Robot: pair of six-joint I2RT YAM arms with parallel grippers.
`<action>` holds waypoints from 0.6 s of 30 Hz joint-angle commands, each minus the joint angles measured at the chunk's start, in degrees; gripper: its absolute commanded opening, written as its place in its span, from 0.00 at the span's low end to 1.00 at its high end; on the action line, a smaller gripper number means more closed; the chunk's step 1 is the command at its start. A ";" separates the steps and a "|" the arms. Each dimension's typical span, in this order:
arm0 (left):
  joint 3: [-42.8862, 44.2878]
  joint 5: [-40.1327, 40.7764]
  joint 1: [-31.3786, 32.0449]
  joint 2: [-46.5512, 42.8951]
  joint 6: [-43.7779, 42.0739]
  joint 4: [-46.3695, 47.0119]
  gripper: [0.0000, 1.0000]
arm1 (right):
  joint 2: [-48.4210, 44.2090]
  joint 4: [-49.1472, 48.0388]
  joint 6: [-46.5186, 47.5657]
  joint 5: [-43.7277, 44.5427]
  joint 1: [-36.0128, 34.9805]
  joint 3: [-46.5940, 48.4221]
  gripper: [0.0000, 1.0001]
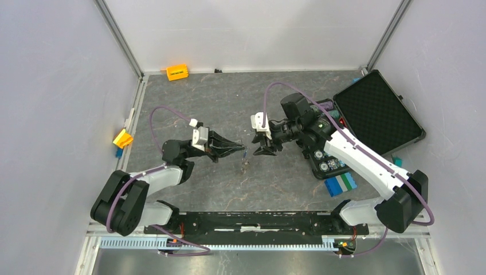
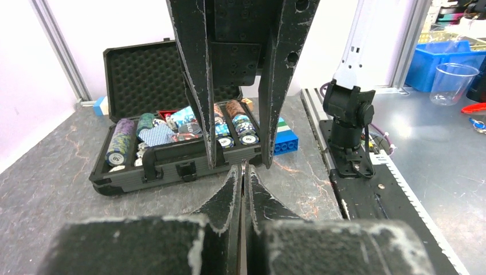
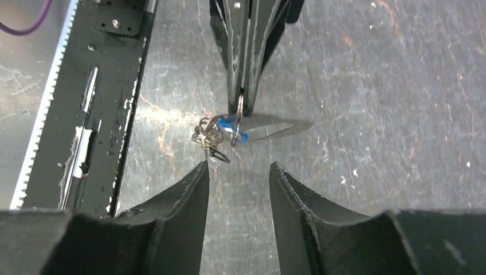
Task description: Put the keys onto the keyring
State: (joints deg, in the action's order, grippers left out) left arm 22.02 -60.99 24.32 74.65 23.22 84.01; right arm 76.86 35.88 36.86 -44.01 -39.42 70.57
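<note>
**Item 1, keys** (image 3: 213,136): a small tangle of silvery wire loops carrying one bright blue tag (image 3: 232,128), with a dark sliver beneath. It sits at the centre of the right wrist view, just below the tips of the left gripper (image 3: 240,112). We cannot tell whether the tangle hangs free or touches the grey marbled counter (image 3: 372,86).

**Item 2, keyring** (image 3: 239,106): we take the thin pale metal sliver showing edge-on between the left jaws to be this. Its outline is hidden.

**Left jaws:** pressed together, pinching that sliver.

**Right gripper** (image 3: 238,169): lower centre of the view, with jaws spread and holding nothing. It is near the tangle but apart from it.

**Hazards, in our judgement:**
- The pinch is narrow, so a nudge from the right jaws could twist the metal loose.
- Closing on the tangle could catch several loops rather than one key.
- The two sets of tips sit close and could collide.
</note>
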 commanded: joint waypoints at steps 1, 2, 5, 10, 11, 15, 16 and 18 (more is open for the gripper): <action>1.89 -0.38 0.77 -0.93 2.16 5.19 0.02 | -1.29 -5.91 -2.49 -5.97 0.22 0.27 0.47; 1.88 -0.51 0.89 -0.84 2.13 5.19 0.02 | -1.19 -6.33 -2.91 -6.85 0.26 0.47 0.46; 1.93 -0.93 1.27 -0.84 1.93 5.18 0.02 | -0.72 -6.78 -3.76 -8.14 0.22 1.11 0.37; 1.96 -1.31 1.35 -0.85 1.74 5.12 0.02 | -0.04 -6.26 -3.74 -8.55 0.24 1.11 0.20; 1.97 -1.32 1.35 -0.88 1.73 5.17 0.02 | 0.07 -6.38 -3.76 -8.57 0.22 1.03 0.17; 1.89 -1.41 1.37 -0.98 1.65 5.16 0.02 | 0.22 -6.41 -3.85 -8.64 0.22 0.39 0.13; 1.89 -1.41 1.35 -0.97 1.65 5.17 0.02 | 0.23 -6.56 -4.00 -8.71 0.22 0.28 0.13; 1.88 -1.45 1.35 -1.10 1.65 5.18 0.02 | 0.40 -6.61 -4.11 -9.03 0.23 0.10 0.12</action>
State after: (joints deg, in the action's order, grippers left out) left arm 22.17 -61.89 25.50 74.46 23.59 84.14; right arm 76.88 30.79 33.63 -51.09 -39.35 70.57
